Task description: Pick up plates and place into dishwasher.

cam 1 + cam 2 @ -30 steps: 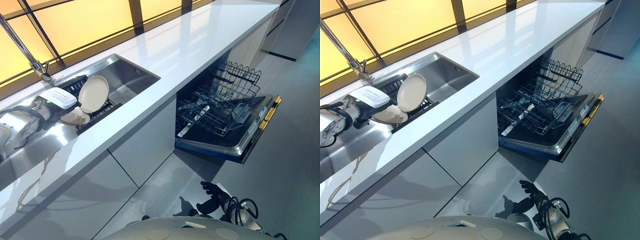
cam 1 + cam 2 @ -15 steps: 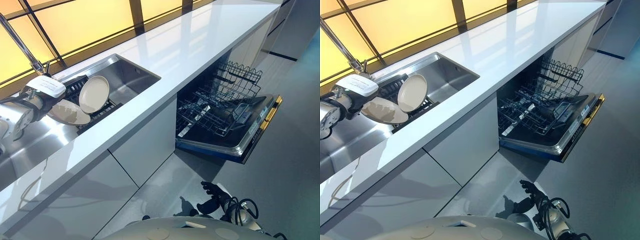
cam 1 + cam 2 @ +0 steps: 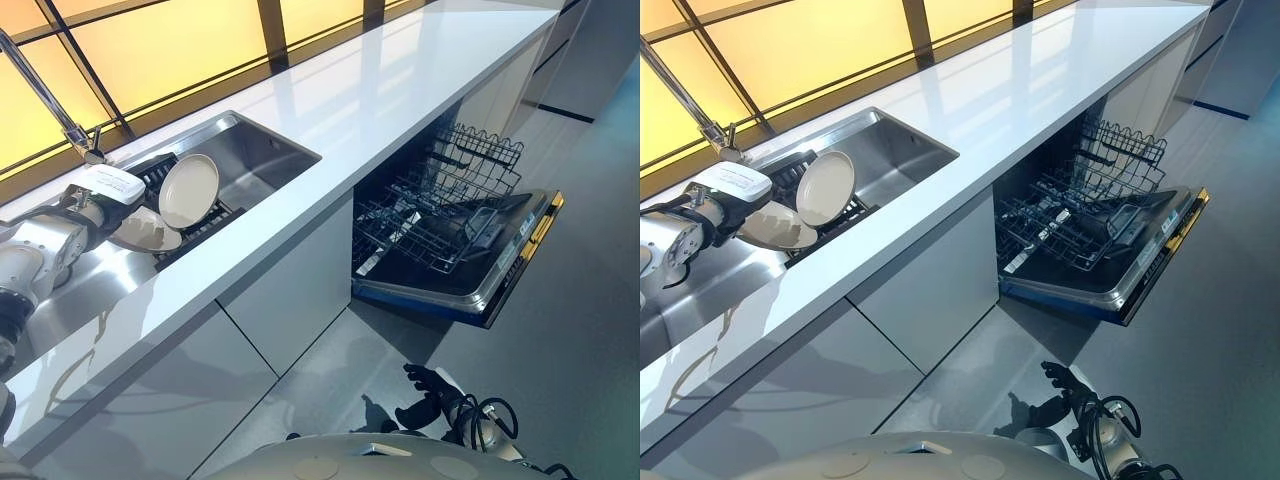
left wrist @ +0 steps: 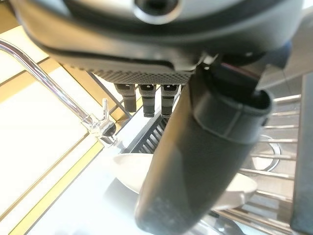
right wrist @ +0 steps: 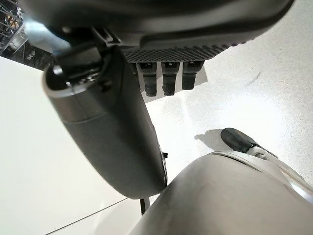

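Observation:
My left hand (image 3: 92, 208), white cover on top, hangs over the steel sink (image 3: 262, 142) at the left and is open beside a cream plate (image 3: 146, 231). That plate tilts low over the dark rack (image 3: 200, 222) in the sink. In the left wrist view the thumb (image 4: 195, 161) lies across the plate (image 4: 124, 169). A second cream plate (image 3: 189, 189) stands upright in the rack just right of it. The open dishwasher (image 3: 455, 285) shows its wire racks (image 3: 430, 215) at the right. My right hand (image 3: 428, 394) hangs low near the floor, open and holding nothing.
A long white counter (image 3: 360, 100) runs between the sink and the dishwasher. A chrome tap (image 3: 78, 140) rises behind the sink by the yellow-lit window. The dishwasher's door (image 3: 510, 265) juts out over the grey floor.
My left hand has moved up a little, still open. The right hand has not moved.

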Motion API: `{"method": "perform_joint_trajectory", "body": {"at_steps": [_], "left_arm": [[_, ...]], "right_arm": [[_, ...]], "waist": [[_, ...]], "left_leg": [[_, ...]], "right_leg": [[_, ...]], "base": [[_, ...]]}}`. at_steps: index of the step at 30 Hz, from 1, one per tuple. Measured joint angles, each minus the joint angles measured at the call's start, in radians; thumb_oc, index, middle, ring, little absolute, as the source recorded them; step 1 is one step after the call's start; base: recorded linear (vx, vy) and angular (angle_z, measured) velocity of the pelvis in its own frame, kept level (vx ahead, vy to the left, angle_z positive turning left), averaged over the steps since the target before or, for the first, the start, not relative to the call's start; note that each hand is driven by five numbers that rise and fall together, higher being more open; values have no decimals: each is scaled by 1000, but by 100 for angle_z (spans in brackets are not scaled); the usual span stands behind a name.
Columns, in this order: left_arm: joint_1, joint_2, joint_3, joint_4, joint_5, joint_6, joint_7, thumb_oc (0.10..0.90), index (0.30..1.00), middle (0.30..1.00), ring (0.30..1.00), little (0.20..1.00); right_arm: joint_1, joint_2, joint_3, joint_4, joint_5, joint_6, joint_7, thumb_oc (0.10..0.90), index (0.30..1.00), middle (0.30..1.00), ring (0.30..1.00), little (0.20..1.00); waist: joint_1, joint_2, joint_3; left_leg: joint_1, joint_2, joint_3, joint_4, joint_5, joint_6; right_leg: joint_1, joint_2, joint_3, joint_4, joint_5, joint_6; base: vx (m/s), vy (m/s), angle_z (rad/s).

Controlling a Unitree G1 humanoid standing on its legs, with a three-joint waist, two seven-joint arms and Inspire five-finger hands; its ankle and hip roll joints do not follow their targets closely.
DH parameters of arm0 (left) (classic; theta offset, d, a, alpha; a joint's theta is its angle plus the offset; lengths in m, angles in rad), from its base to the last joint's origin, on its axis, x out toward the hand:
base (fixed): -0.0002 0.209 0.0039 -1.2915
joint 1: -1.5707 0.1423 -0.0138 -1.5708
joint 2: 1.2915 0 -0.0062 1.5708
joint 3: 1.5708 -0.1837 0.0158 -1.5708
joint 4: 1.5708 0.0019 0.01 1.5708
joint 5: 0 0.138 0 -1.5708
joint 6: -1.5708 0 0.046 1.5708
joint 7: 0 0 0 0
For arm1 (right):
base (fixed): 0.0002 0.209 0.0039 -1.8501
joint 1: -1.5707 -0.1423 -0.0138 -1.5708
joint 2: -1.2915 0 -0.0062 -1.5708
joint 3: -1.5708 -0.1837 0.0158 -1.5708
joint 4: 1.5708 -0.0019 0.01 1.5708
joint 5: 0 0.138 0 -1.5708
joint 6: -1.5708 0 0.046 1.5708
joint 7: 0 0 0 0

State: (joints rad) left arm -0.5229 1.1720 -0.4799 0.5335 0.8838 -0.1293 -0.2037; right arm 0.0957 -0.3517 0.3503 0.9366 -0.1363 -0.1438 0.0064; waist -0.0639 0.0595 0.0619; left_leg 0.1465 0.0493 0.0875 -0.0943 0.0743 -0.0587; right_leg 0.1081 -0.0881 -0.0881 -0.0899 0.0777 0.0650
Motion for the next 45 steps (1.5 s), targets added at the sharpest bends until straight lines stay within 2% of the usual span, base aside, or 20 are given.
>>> {"method": "perform_joint_trajectory", "body": {"at_steps": [5, 19, 24, 30, 35, 40, 42, 43, 44, 45], "left_arm": [[0, -1, -34, 2, 0, 1, -5, 800, 900, 900, 900, 900], [0, -62, -40, 81, 22, 22, -45, 800, 900, 900, 900, 900], [1, -70, -40, 95, 47, 59, -48, 800, 900, 900, 900, 900], [7, -143, -40, 201, 101, 127, -28, 800, 900, 900, 900, 900], [13, -161, -40, 261, 113, 144, 16, 800, 900, 900, 900, 900], [13, -181, -39, 322, 128, 175, 29, 800, 900, 900, 900, 900], [14, -181, -39, 344, 127, 176, 41, 671, 789, 789, 789, 771], [14, -181, -39, 346, 127, 181, 52, 635, 759, 759, 759, 735], [14, -182, -39, 347, 127, 191, 67, 512, 653, 653, 653, 612], [14, -182, -38, 347, 127, 194, 86, 309, 479, 479, 479, 409]], "right_arm": [[0, 0, 0, 1, -1, -3, 2, 800, 900, 900, 900, 900], [-9, -1, 0, 4, -1, -4, 3, 800, 900, 900, 900, 900], [-11, -3, 0, 4, -2, -4, 3, 800, 900, 900, 900, 900], [-12, -17, 0, 6, -2, -5, 0, 800, 900, 900, 900, 900], [-13, -32, -1, 9, -2, -9, -3, 800, 900, 900, 900, 900], [-17, -38, -1, 9, -3, -13, -2, 800, 900, 900, 900, 900], [-18, -43, -1, 9, -4, -20, -2, 800, 900, 900, 900, 900], [-18, -47, -1, 9, -4, -24, -1, 800, 900, 900, 900, 900], [-18, -50, -1, 9, -5, -27, 0, 800, 900, 900, 900, 900], [-18, -55, -1, 9, -6, -29, 0, 800, 900, 900, 900, 900]], "waist": [[0, 0, 0], [-12, -1, 0], [-25, 0, 0], [-25, 1, 0], [-24, 0, 1], [-46, -2, 3], [-49, -3, 6], [-49, -3, 12], [-48, -4, 16], [-49, -5, 21]], "left_leg": [[0, 0, 0, 0, 0, 0], [-2, 0, 22, 0, -1, 0], [-1, 1, 25, 0, -1, 0], [-3, 1, 28, 0, -2, 0], [-13, 0, 45, 0, -4, 1], [-11, -1, 55, 0, -7, 2], [-11, -1, 60, 0, -10, 2], [-9, -1, 61, 0, -11, 2], [-8, -2, 63, 0, -12, 3], [-6, -2, 70, 0, -12, 3]], "right_leg": [[0, 0, 0, 0, 0, 0], [-15, 2, 23, 0, 8, 1], [-16, 3, 24, 0, 8, 2], [-19, 3, 27, 0, 8, 2], [-37, 5, 49, 0, 14, 2], [-43, 5, 57, 0, 15, 4], [-48, 6, 67, 0, 16, 6], [-48, 7, 73, 0, 16, 7], [-48, 6, 74, 0, 18, 7], [-48, 6, 76, 0, 19, 5]], "base": [[0, 0, 0], [7, 5, -4], [0, 0, 0], [39, 48, -1], [52, 65, -10], [41, 69, -8], [48, 75, -13], [48, 64, -13], [53, 81, -9], [56, 89, -8]]}}
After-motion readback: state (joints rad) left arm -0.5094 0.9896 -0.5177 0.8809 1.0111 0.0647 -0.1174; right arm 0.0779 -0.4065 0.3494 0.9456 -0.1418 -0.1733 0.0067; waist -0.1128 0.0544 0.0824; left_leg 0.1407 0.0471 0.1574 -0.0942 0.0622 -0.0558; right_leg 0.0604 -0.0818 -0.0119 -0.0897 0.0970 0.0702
